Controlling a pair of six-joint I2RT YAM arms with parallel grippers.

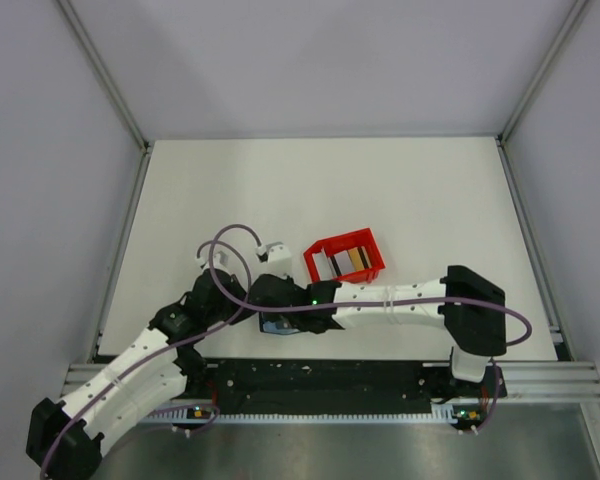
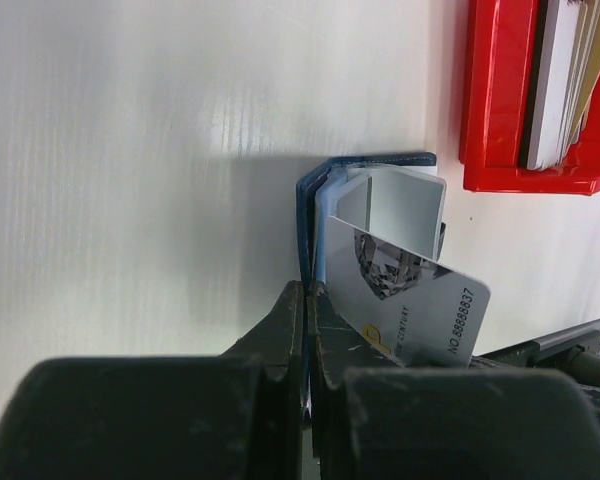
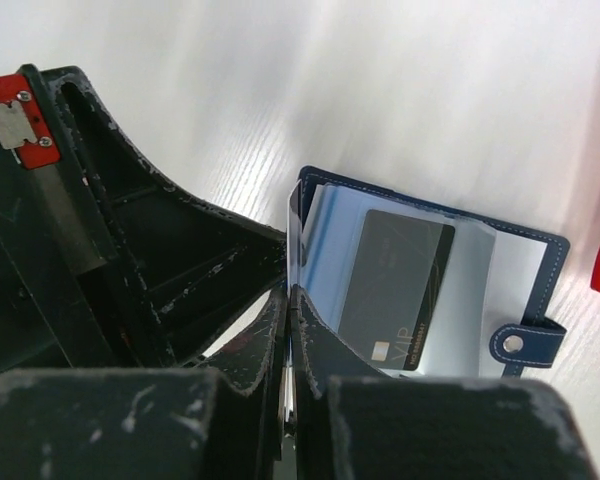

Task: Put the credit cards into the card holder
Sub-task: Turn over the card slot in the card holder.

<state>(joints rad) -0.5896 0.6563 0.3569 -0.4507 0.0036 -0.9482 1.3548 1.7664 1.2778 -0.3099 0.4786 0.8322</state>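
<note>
The card holder (image 1: 278,326) lies close to the near edge of the bench (image 1: 380,190), a little left of its middle, mostly hidden from above by both arms. It is open: a dark navy cover with pale stitching, a snap tab (image 3: 525,343) and lighter blue, clear pockets inside.

A dark card marked VIP (image 3: 395,290) sits in one pocket. From the other side a silvery-grey card with a printed number (image 2: 410,300) pokes out at a slant; I cannot tell whether they are the same card.

The left gripper (image 2: 307,290) is clenched on the navy cover's edge. The right gripper (image 3: 288,300) is pinched tight on a thin leaf of the holder.

More credit cards (image 1: 350,260), white and tan, stand on edge in the red bin (image 1: 315,262) just beyond, a little to the right.
</note>
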